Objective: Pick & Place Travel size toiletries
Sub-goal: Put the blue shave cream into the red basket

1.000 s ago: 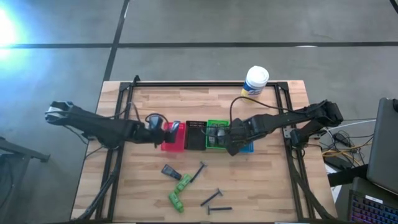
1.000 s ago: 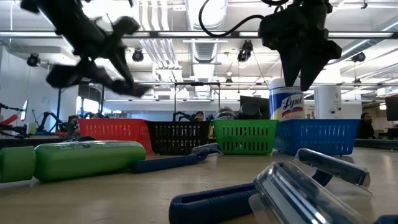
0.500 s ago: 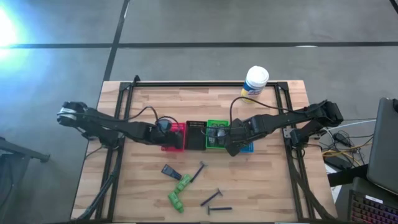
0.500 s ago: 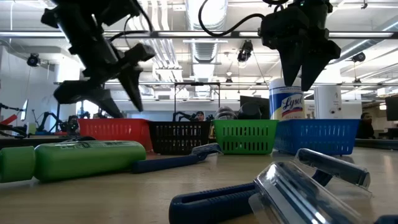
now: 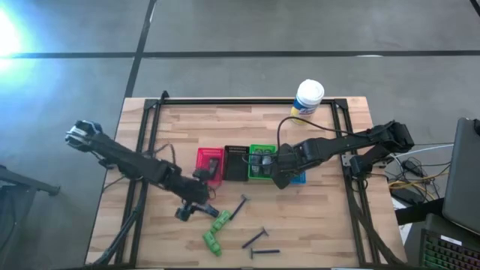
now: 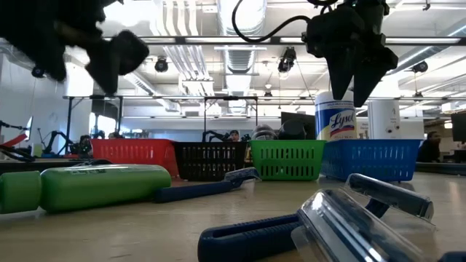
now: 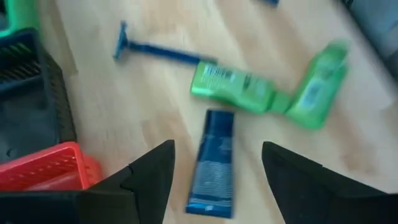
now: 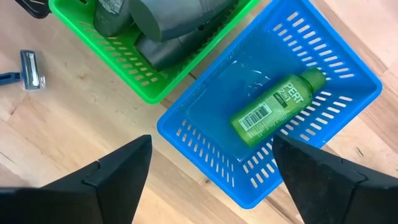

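a slatted wooden table [image 5: 315,225] under two dark arms, four mesh plastic bins in a row.

the left gripper [image 7: 214,180], fingers spread and empty, hangs over a flat dark blue tube [image 7: 212,163]; a second ago it was back by the red bin [image 5: 209,166]. two glossy green tubes [image 7: 267,93] lie joined at an angle just beyond, one thin blue razor [image 7: 163,53] near them. the right gripper [image 8: 211,180], fingers apart, hovers unmoved over the blue bin [image 8: 348,81], where one green bottle [image 8: 273,112] lies.

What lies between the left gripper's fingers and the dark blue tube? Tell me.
Only bare wooden table. In the left wrist view the open left gripper frames the dark blue tube, its fingers on either side, touching nothing.
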`<action>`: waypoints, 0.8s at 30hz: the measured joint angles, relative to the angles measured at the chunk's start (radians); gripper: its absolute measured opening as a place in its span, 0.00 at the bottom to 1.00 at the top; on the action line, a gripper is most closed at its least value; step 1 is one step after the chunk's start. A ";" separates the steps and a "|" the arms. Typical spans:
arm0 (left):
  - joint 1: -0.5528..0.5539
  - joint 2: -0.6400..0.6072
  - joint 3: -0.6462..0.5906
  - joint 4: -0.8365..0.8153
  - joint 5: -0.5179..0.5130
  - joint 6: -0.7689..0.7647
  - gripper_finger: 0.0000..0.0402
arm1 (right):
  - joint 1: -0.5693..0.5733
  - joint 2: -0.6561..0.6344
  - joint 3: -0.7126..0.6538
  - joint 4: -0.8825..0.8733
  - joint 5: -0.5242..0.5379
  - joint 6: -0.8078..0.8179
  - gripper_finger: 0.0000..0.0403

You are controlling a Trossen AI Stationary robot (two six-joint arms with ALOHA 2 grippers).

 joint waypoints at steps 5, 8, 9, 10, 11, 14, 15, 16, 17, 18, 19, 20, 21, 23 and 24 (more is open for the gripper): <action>-0.003 0.140 -0.003 0.113 -0.012 0.067 0.61 | 0.000 0.000 -0.001 0.000 -0.002 0.000 0.84; -0.004 0.219 -0.002 0.175 -0.004 0.073 0.61 | 0.000 0.001 -0.002 0.000 -0.008 0.008 0.85; -0.004 0.239 -0.002 0.185 0.007 0.072 0.61 | 0.000 0.002 -0.002 -0.001 -0.012 0.011 0.85; -0.004 0.255 -0.002 0.194 0.020 0.069 0.61 | 0.000 0.002 -0.002 -0.001 -0.018 0.015 0.85; -0.004 0.269 -0.002 0.197 0.036 0.064 0.61 | 0.000 0.002 -0.002 -0.001 -0.025 0.017 0.85; -0.006 0.303 -0.002 0.213 0.053 0.044 0.61 | 0.000 0.002 -0.003 -0.002 -0.029 0.017 0.84; -0.006 0.311 -0.002 0.222 0.054 0.044 0.61 | 0.000 0.002 -0.004 -0.004 -0.029 0.017 0.83; -0.006 0.321 -0.002 0.231 0.054 0.044 0.61 | 0.000 0.002 -0.004 -0.006 -0.029 0.016 0.82; -0.006 0.331 -0.002 0.237 0.054 0.042 0.61 | 0.000 0.002 -0.004 -0.006 -0.029 0.015 0.82; -0.006 0.342 -0.001 0.237 0.054 0.033 0.61 | 0.000 0.002 -0.004 -0.006 -0.029 0.011 0.81; -0.006 0.352 -0.001 0.233 0.055 0.018 0.61 | 0.000 0.002 -0.004 -0.006 -0.029 0.007 0.80; -0.006 0.359 -0.001 0.229 0.054 0.006 0.60 | 0.000 0.002 -0.004 -0.007 -0.029 0.005 0.79; -0.006 0.364 -0.001 0.230 0.054 -0.007 0.58 | 0.000 0.002 -0.004 -0.007 -0.029 0.004 0.78; -0.006 0.366 -0.001 0.231 0.052 -0.020 0.52 | 0.000 0.002 -0.005 -0.007 -0.029 0.003 0.77; -0.006 0.366 -0.001 0.230 0.051 -0.027 0.48 | 0.000 0.002 -0.006 -0.008 -0.029 0.000 0.76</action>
